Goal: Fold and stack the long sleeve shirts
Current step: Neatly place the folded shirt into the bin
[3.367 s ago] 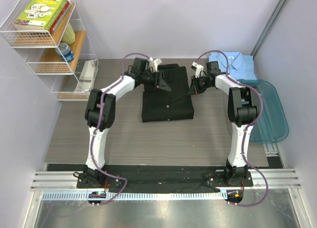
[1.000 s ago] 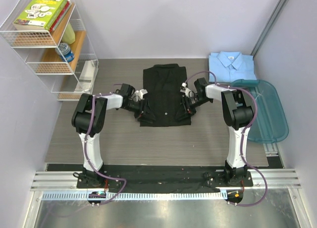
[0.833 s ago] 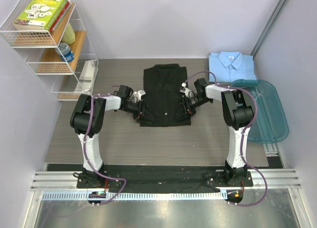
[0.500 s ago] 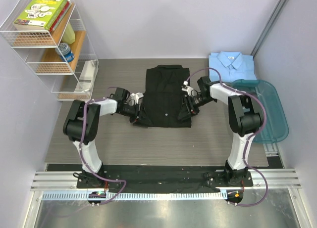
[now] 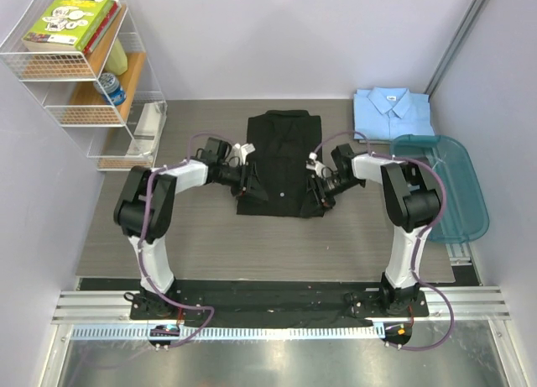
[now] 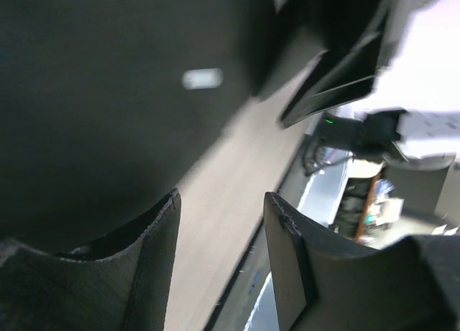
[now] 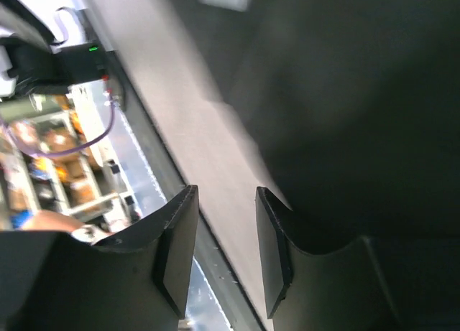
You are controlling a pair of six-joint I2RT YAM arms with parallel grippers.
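The black shirt [image 5: 281, 162] is lying folded into a rectangle in the middle of the table [image 5: 201, 236], collar toward the back wall. The light blue shirt [image 5: 391, 112] is lying folded in the far right corner, well apart from it. The left gripper [image 5: 242, 177] is sitting low at the black shirt's left edge and the right gripper [image 5: 320, 188] at its right edge, both toward the front corners. In each wrist view the fingers are standing apart with only bare table showing in the gap and the dark cloth lying just beside one finger, so neither is grasping anything. A teal tub [image 5: 477, 194] is taking up the right side of the table; its far end is lying just beside the blue shirt, though whether they are touching cannot be told. The right arm [image 5: 407, 194] is overlapping the tub's inner rim in the overhead view. A wire shelf [image 5: 84, 68] is standing at the far left corner, carrying books [image 5: 67, 19] on its top tier. A strip of bare table is lying open between the shelf and the black shirt. The widest bare stretch is running along the front, between the shirt's front edge and the arms' bases. Behind the collar only a narrow band of table is showing before the back wall.
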